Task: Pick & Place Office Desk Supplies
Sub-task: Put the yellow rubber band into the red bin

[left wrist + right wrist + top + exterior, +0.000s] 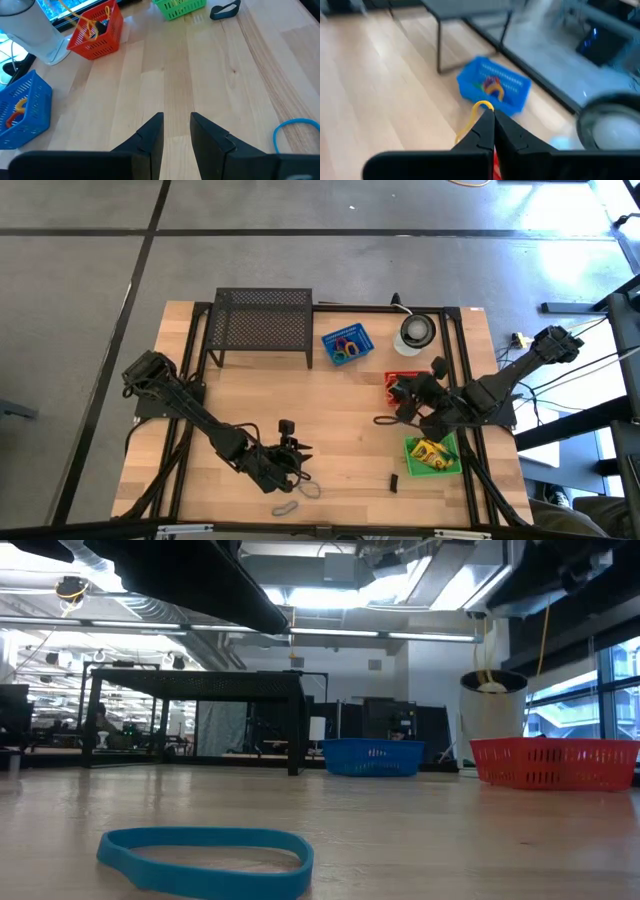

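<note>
Both arms are matte black, built of slim tubular links with bulkier joint housings. The left arm [190, 408] and right arm [500, 385] trail dark cables. Each ends in two black, wedge-shaped jaws.

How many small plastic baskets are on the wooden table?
3: blue plastic basket beside the black mesh rack; red plastic basket near the right gripper; green plastic basket under the right arm.

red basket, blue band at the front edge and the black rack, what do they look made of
Red basket: looks like moulded plastic, glossy, with slotted walls. Blue band: probably rubber, a thin matte loop lying limp and uneven on the wood. Black rack: seems metal, a fine perforated mesh top on thin legs, dark matte finish, though the coating cannot be told.
</note>
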Robot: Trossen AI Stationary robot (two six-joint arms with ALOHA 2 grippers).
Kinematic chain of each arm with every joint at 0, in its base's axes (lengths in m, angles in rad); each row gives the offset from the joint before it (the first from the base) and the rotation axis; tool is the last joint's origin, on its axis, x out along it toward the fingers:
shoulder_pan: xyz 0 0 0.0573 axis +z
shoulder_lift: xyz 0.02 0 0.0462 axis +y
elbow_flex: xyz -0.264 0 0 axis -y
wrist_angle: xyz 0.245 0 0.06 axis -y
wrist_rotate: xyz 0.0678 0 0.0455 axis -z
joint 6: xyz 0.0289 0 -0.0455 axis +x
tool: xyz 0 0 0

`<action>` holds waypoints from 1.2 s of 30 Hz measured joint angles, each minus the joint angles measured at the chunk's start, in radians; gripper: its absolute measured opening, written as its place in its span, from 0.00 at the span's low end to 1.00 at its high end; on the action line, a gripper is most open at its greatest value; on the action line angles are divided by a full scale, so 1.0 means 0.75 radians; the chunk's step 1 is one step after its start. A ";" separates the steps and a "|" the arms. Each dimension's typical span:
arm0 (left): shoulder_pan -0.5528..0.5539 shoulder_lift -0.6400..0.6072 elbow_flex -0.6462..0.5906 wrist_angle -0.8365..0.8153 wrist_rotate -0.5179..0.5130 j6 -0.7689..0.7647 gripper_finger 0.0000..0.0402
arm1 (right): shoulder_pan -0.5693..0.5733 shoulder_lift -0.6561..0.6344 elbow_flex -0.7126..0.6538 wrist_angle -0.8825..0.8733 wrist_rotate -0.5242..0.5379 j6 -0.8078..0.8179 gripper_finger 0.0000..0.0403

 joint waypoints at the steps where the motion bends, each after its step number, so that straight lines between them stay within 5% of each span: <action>1: 0.000 0.000 0.000 0.000 0.000 0.000 0.22 | -0.007 0.000 0.000 -0.055 -0.024 0.043 0.00; 8: 0.000 0.000 0.000 0.000 -0.009 0.000 0.22 | -0.035 0.000 0.000 -0.333 -0.089 0.280 0.00; 24: 0.000 0.000 0.000 0.001 -0.009 0.000 0.22 | -0.068 0.000 0.000 -0.742 -0.486 0.305 0.00; 36: 0.000 0.000 0.000 0.001 -0.010 -0.011 0.22 | -0.068 0.004 0.000 -0.745 -0.589 0.348 0.03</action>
